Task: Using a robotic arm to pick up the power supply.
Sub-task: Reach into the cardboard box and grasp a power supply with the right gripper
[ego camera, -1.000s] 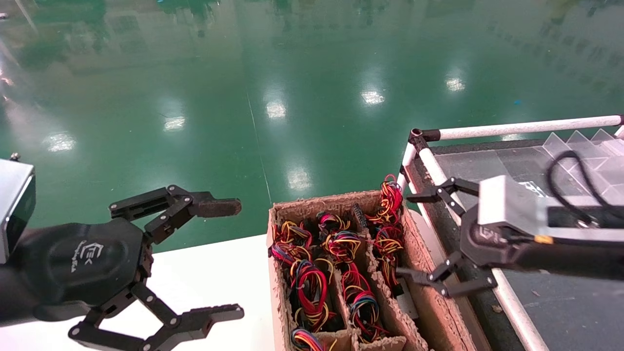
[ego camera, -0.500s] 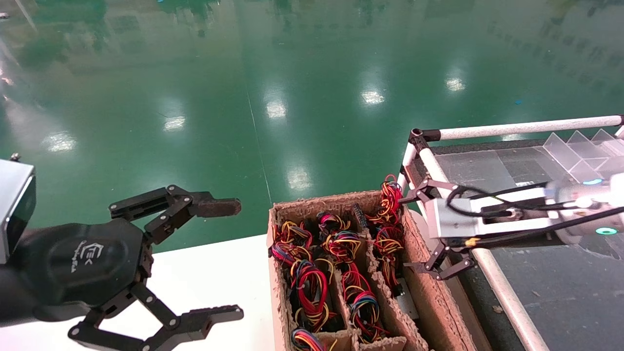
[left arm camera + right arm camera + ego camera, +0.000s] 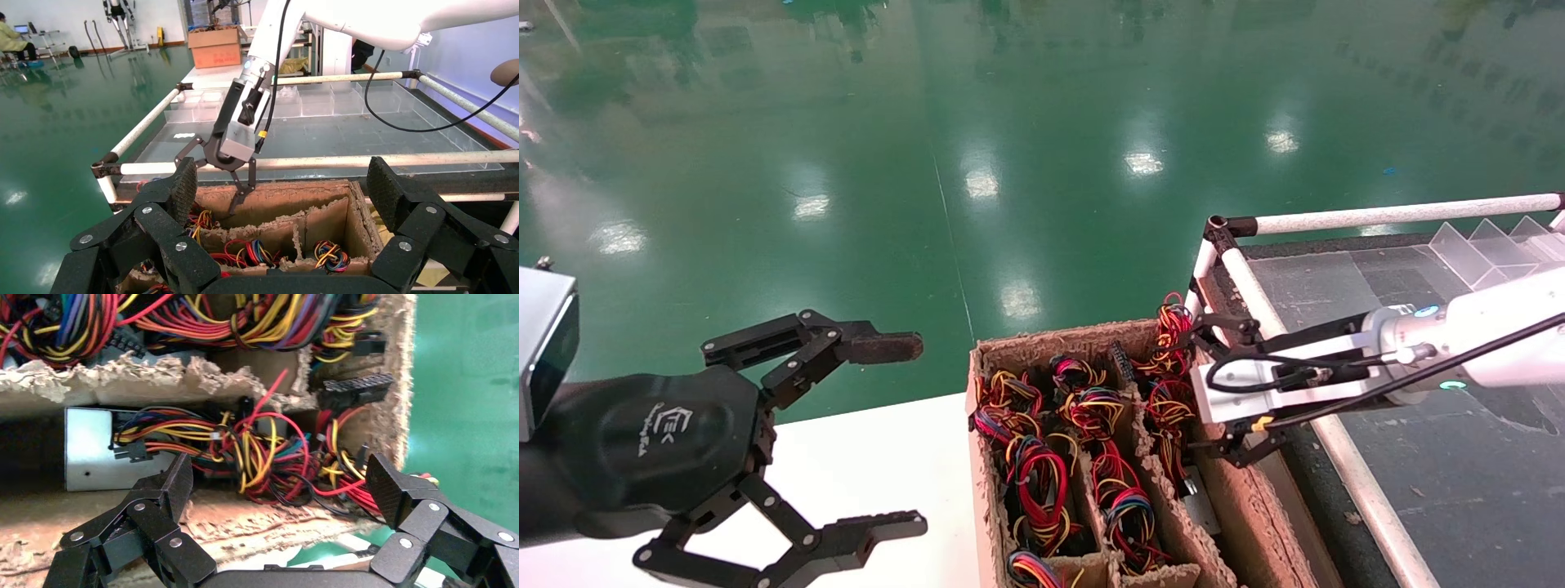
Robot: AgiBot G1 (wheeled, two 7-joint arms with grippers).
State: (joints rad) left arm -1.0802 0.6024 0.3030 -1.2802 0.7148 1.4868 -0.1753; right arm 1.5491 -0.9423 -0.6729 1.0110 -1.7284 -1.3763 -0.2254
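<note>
From the head view I see my right gripper (image 3: 1214,384) reaching in from the right, over the right-hand compartment of the cardboard box (image 3: 1254,523), its fingers spread wide above the tangled wires (image 3: 1169,408). The power supply (image 3: 1196,504) shows as a grey sliver low in that compartment, nearer to me than the gripper. My left gripper (image 3: 895,433) hangs wide open on the left, above the white table (image 3: 862,465), well apart from the box.

In the left wrist view the right gripper (image 3: 217,191) points down into the box (image 3: 318,220), jaws apart.

In the right wrist view the fingers (image 3: 174,484) straddle the wire bundle (image 3: 269,453), holding nothing; the power supply (image 3: 89,450) lies beside it in the same compartment.
</note>
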